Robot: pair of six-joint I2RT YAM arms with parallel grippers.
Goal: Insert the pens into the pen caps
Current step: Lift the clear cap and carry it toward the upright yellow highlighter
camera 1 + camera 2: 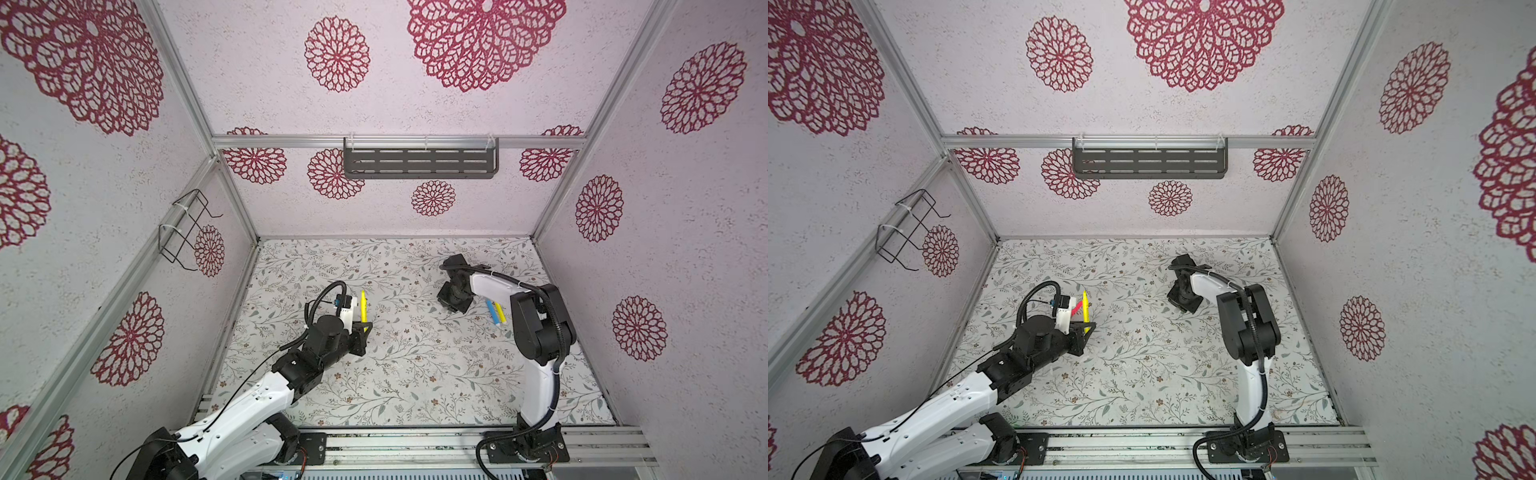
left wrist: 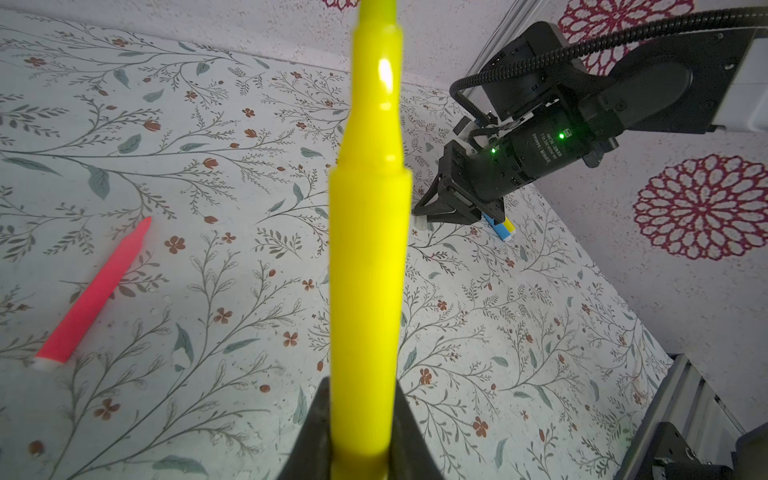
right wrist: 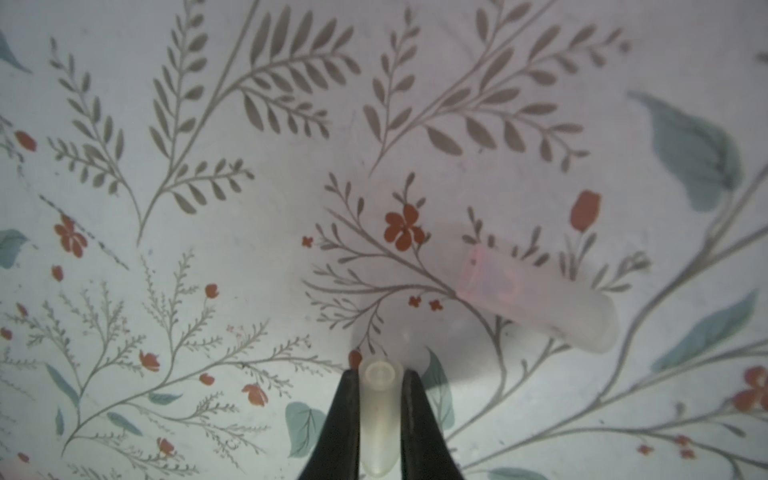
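My left gripper (image 2: 361, 386) is shut on the base of a bright yellow pen (image 2: 368, 249), which sticks out past its jaws; both top views show that pen (image 1: 363, 307) (image 1: 1085, 307) left of the mat's middle. A red-pink pen (image 2: 93, 293) (image 1: 1076, 308) lies on the mat beside it. My right gripper (image 3: 380, 374) points down a little right of the mat's middle and is shut on a translucent whitish pen cap (image 3: 377, 415). Another pen cap (image 3: 536, 297), tinted pink, lies loose close by. A blue pen (image 1: 491, 311) and a second yellow pen (image 1: 500, 312) lie side by side under the right arm.
A floral mat (image 1: 415, 374) covers the floor between patterned walls. A wire rack (image 1: 187, 228) hangs on the left wall and a dark slotted shelf (image 1: 419, 160) on the back wall. An aluminium rail (image 1: 415, 444) with both arm bases runs along the front edge.
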